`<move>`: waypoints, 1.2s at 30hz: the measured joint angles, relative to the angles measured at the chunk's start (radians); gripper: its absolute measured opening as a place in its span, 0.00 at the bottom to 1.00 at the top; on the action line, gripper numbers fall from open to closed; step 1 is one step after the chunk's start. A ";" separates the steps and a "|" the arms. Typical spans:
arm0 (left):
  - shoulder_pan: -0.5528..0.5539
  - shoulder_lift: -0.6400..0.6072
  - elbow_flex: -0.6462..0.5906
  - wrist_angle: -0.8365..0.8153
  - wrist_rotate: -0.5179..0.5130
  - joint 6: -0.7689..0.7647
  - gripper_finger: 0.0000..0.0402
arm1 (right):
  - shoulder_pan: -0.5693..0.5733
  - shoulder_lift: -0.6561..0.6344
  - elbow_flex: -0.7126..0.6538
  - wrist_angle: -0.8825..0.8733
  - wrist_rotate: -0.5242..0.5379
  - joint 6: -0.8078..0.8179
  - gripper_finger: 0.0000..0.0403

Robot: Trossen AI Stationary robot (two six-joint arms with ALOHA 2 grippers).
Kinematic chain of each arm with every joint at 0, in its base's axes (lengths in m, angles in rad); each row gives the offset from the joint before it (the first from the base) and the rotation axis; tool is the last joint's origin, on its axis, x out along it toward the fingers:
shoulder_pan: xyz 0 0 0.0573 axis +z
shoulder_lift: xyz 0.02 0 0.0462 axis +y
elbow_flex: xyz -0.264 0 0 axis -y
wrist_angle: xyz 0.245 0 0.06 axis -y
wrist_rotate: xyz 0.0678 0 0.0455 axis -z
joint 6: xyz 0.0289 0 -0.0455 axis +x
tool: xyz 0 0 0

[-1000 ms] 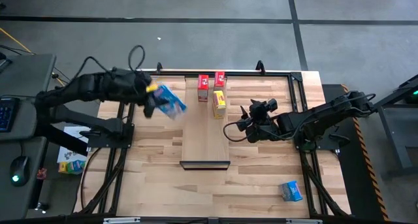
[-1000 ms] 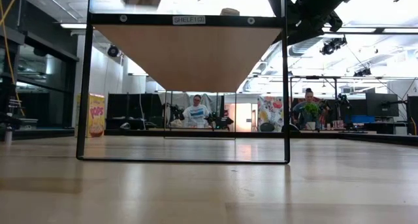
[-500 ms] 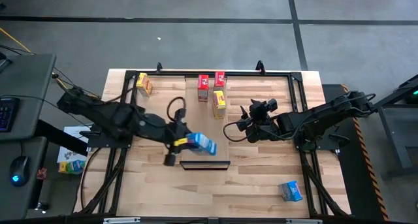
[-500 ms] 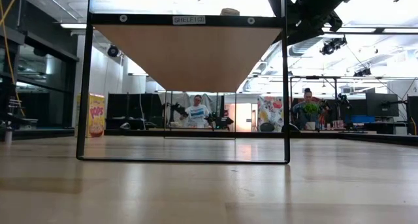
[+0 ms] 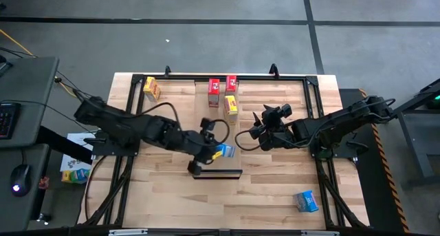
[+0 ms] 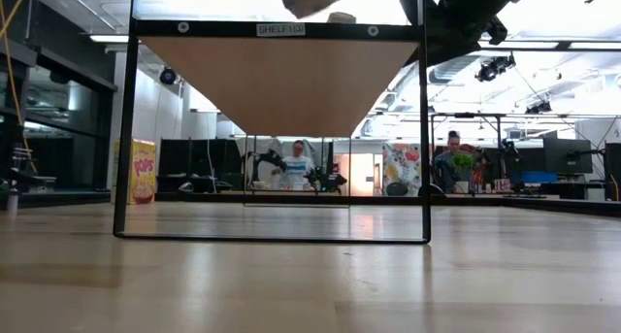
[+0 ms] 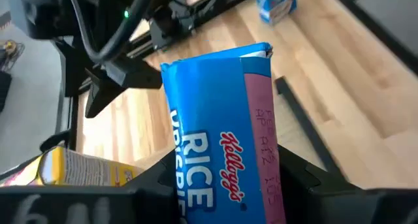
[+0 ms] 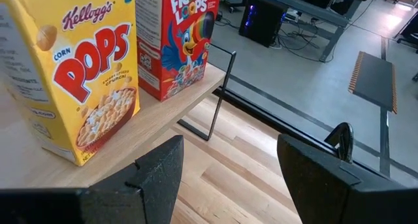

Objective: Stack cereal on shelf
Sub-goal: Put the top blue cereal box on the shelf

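Observation:
The shelf [image 5: 206,136] is a pale board with a black lip [image 5: 217,174] at its near end. Two red cereal boxes [image 5: 214,89] [image 5: 231,83] and a yellow one [image 5: 230,106] stand upright on its far part. My left gripper [image 5: 214,152] hangs over the shelf's near end, shut on a blue cereal box [image 7: 219,119]. My right gripper [image 8: 228,178] waits open just right of the shelf. It faces the yellow box [image 8: 72,74] and a red box [image 8: 176,41], with nothing between its fingers. My left gripper pinches the blue box between its two fingers, at the box's end nearest the wrist [image 7: 196,191]. One finger [image 7: 153,185] stands on each side. The fingers come from the table's left, slanting down. The box sticks out beyond them, lifted clear above the shelf.
A second yellow box [image 5: 151,88] stands upright on the table at the far left, and a second blue box [image 5: 306,200] lies near the front right corner. A black metal frame [image 5: 313,98] runs around the tabletop and the shelf stands on its own thin black legs. People sit in the room behind [image 6: 296,168].
My left gripper has swung with the blue box from the table's far left toward the near and right sides. It now hangs lower, over the shelf's near end. The wrist has rolled and turned the box with it. The box stays lifted clear throughout.

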 joint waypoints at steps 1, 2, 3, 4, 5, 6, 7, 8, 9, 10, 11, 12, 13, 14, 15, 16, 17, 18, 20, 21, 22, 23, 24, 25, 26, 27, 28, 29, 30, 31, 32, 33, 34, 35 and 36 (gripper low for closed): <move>0.009 0.006 0.000 0.000 0.004 0.006 0.33 | 0.000 0.000 0.000 0.000 -0.001 0.000 0.60; 0.020 0.014 0.000 0.004 0.014 0.011 0.33 | 0.000 0.000 0.000 0.000 -0.002 0.000 0.60; 0.031 0.021 0.000 0.010 0.030 0.016 0.33 | 0.000 0.000 0.000 0.001 -0.004 -0.002 0.60; 0.043 0.027 0.000 0.009 0.042 0.016 0.33 | 0.000 0.000 0.000 0.002 -0.004 -0.003 0.60; 0.055 0.033 0.000 0.004 0.056 0.015 0.33 | 0.000 0.000 0.000 0.007 -0.004 -0.003 0.60; 0.065 0.038 0.000 0.004 0.069 0.011 0.33 | 0.000 0.000 0.000 0.011 -0.004 -0.004 0.60; 0.075 0.043 0.000 0.006 0.087 0.011 0.33 | 0.000 0.000 0.000 0.010 -0.005 -0.004 0.60; 0.084 0.047 0.000 0.001 0.106 0.011 0.33 | 0.000 0.000 0.000 0.011 -0.005 -0.004 0.60; 0.090 0.048 0.000 -0.010 0.123 0.011 0.33 | 0.000 0.000 0.000 0.011 -0.006 -0.004 0.60; 0.095 0.051 0.000 -0.013 0.142 0.009 0.33 | 0.000 0.000 0.000 0.011 -0.007 -0.004 0.60; 0.100 0.056 0.000 -0.003 0.160 0.008 0.33 | 0.000 0.000 0.000 0.011 -0.008 -0.004 0.60; 0.102 0.059 0.001 0.004 0.172 0.006 0.33 | 0.000 0.000 0.000 0.013 -0.007 -0.004 0.60; 0.104 0.059 0.000 -0.003 0.179 -0.002 0.33 | 0.000 0.000 0.000 0.014 -0.007 -0.004 0.60; 0.105 0.059 0.000 -0.008 0.184 -0.010 0.33 | 0.000 0.000 0.000 0.014 -0.007 -0.004 0.60; 0.105 0.059 0.000 -0.004 0.186 -0.010 0.33 | 0.000 0.000 0.000 0.014 -0.007 -0.005 0.60; 0.105 0.060 0.000 0.000 0.187 -0.008 0.33 | 0.000 0.000 0.000 0.015 -0.007 -0.013 0.60; 0.107 0.063 0.000 0.003 0.188 -0.004 0.33 | 0.000 0.000 0.000 0.018 -0.007 -0.014 0.60; 0.108 0.067 0.000 0.004 0.188 -0.002 0.33 | 0.000 0.000 0.000 0.022 -0.007 -0.014 0.60; 0.111 0.070 0.000 0.001 0.189 -0.004 0.33 | 0.000 0.000 0.000 0.031 -0.008 -0.017 0.60; 0.113 0.070 0.000 0.002 0.188 -0.007 0.33 | 0.000 0.000 0.000 0.036 -0.010 -0.023 0.60; 0.117 0.073 0.001 0.005 0.188 -0.007 0.33 | 0.000 0.000 0.000 0.037 -0.011 -0.027 0.60; 0.121 0.076 0.001 0.006 0.188 -0.007 0.33 | 0.000 0.000 0.000 0.039 -0.012 -0.030 0.60; 0.125 0.079 0.001 0.000 0.189 -0.007 0.33 | 0.000 0.000 0.000 0.043 -0.012 -0.030 0.60; 0.129 0.081 -0.001 -0.002 0.189 -0.008 0.33 | 0.000 0.000 0.000 0.048 -0.011 -0.030 0.60; 0.134 0.086 -0.001 0.002 0.188 -0.008 0.33 | 0.000 0.000 0.000 0.049 -0.012 -0.031 0.60; 0.139 0.092 0.002 0.008 0.188 -0.008 0.33 | 0.000 0.000 0.000 0.049 -0.013 -0.034 0.60; 0.143 0.096 0.001 0.007 0.188 -0.008 0.33 | 0.000 0.000 0.000 0.049 -0.014 -0.040 0.60; 0.146 0.098 -0.001 -0.002 0.188 -0.013 0.33 | 0.000 0.000 0.000 0.049 -0.015 -0.045 0.60; 0.150 0.099 -0.002 -0.006 0.189 -0.018 0.33 | 0.000 0.000 0.000 0.050 -0.015 -0.048 0.60; 0.153 0.104 0.000 0.001 0.188 -0.018 0.33 | 0.000 0.000 0.000 0.050 -0.016 -0.049 0.60; 0.154 0.109 0.002 0.009 0.188 -0.018 0.33 | 0.000 0.000 0.000 0.050 -0.017 -0.049 0.60; 0.157 0.112 0.001 0.006 0.188 -0.018 0.33 | 0.000 0.000 0.000 0.051 -0.018 -0.049 0.60; 0.158 0.114 0.000 0.006 0.189 -0.025 0.34 | 0.000 0.000 0.000 0.050 -0.018 -0.049 0.60; 0.158 0.113 0.000 0.006 0.189 -0.030 0.35 | 0.000 0.000 0.000 0.050 -0.018 -0.048 0.60; 0.158 0.112 0.000 0.007 0.190 -0.034 0.37 | 0.000 0.000 0.000 0.051 -0.018 -0.048 0.60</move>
